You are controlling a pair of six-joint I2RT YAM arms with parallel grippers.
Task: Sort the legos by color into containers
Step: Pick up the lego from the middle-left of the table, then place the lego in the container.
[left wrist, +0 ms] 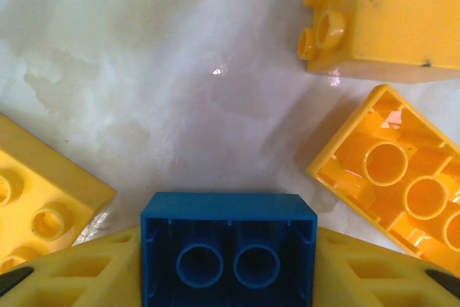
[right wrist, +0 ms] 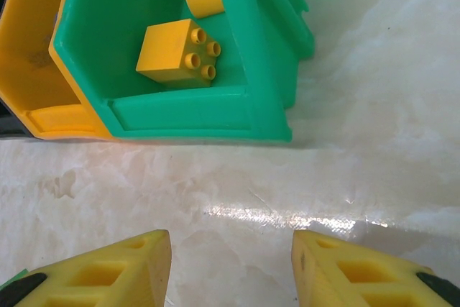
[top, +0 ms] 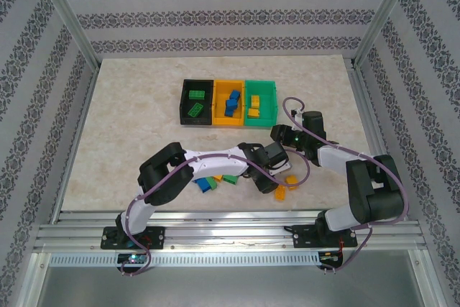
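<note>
My left gripper (left wrist: 228,267) is closing on a blue lego (left wrist: 228,213), hollow underside toward the camera, low over the table. Yellow legos lie around it: one studded (left wrist: 392,16), one upside down (left wrist: 402,177), one at left (left wrist: 36,203). From above, the left gripper (top: 267,180) sits beside loose orange legos (top: 290,180). The three containers stand in a row: black (top: 184,103) with green legos, yellow-orange (top: 218,106) with blue legos, green (top: 272,100) with yellow ones. My right gripper (right wrist: 231,271) is open over bare table just in front of the green container (right wrist: 215,116).
Loose blue (top: 206,186), green (top: 230,179) and orange bricks lie under the left forearm near the front edge. A metal frame and patterned walls enclose the table. Both arms come close together in the middle front area.
</note>
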